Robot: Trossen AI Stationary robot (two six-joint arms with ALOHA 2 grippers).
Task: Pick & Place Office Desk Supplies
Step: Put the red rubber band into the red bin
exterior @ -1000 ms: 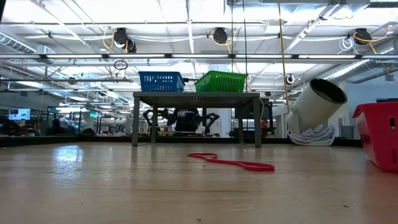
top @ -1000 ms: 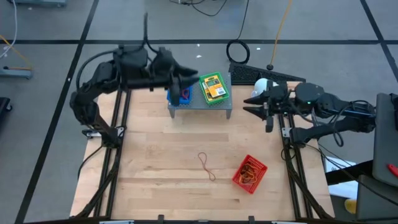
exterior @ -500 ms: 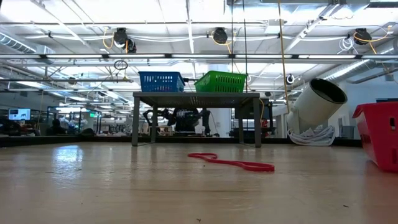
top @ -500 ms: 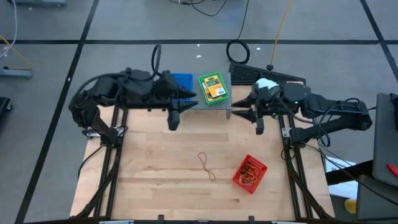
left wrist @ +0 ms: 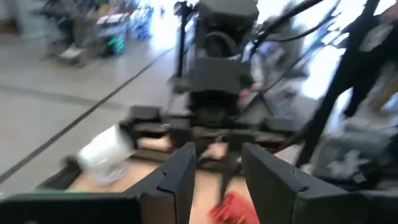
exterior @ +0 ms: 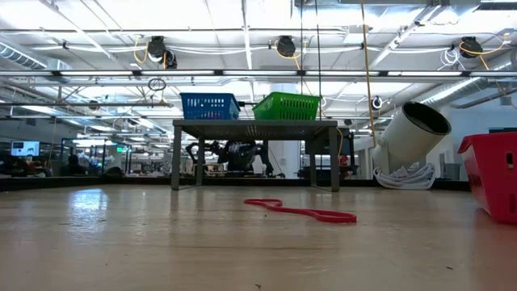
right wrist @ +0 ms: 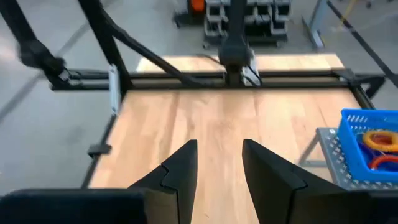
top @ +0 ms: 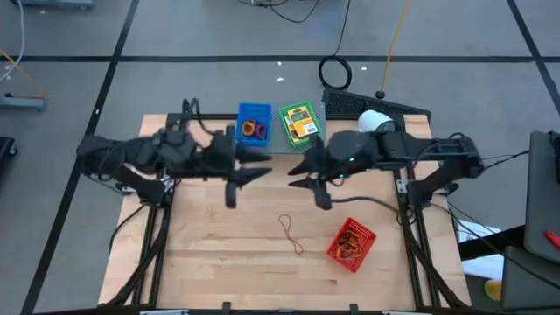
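Your pale wooden counter [top: 219, 245] carries a grey perforated metal shelf [top: 308, 147]. Near it lies a thin looped rubber band [top: 291, 233] — beside a red mesh basket [top: 352, 244]. Left pincer [top: 249, 164] and right pincer [top: 304, 171] hover before the shelf, fingers apart, empty.
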